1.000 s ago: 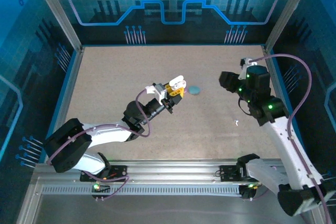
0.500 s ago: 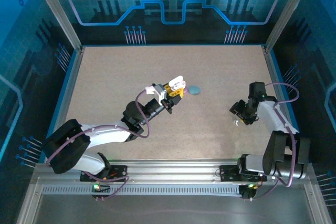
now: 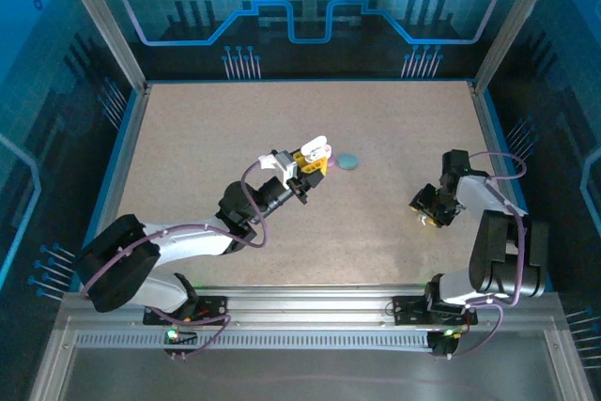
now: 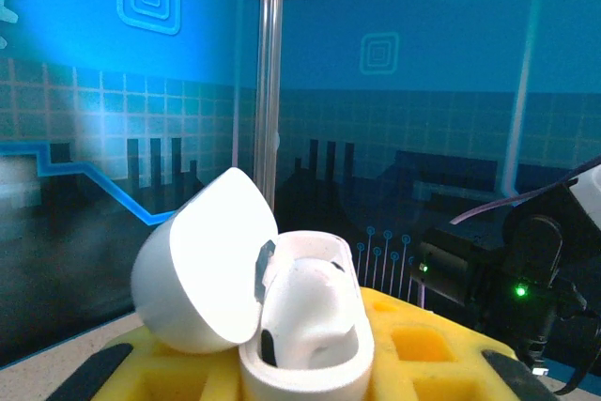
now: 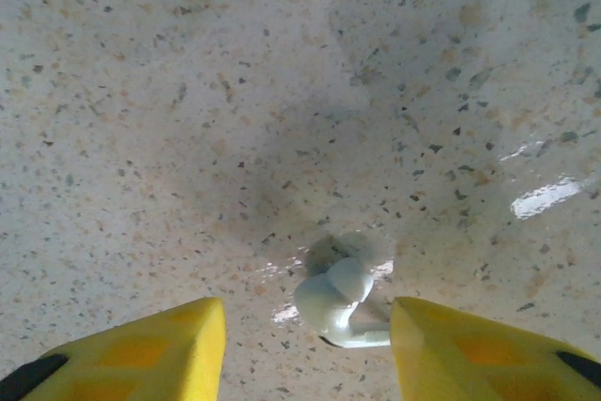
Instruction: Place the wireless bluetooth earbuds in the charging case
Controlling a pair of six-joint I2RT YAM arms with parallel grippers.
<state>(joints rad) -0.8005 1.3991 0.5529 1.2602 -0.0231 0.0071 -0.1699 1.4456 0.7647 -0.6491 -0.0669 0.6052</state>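
The table (image 3: 235,119) is a flat speckled board, matt with a few glossy patches, and it gives the loose parts a plain floor to lie on

The left claw (image 3: 313,159) is closed on the charging case (image 4: 300,326), its yellow foam-like pads pressed to the lower shell. It holds the case up off the table with the mouth upward, I judge so that a bud can be dropped straight in. The case is smooth white plastic, egg-shaped, and its domed lid is swung back to the left on its hinge. Whether a bud already sits inside I cannot tell

The right claw (image 5: 308,335) hangs low over the table, well to the right of the case and nearer the arm bases. Its two yellow fingers (image 5: 178,345) stand partly apart and hold nothing; they straddle their target, likely set to close on it

A small round teal disc (image 3: 348,161) lies flat just right of the case

The earbud (image 5: 343,298) is a glossy white bud with a short curved stem, lying on the table between the right claw's fingers and touching neither
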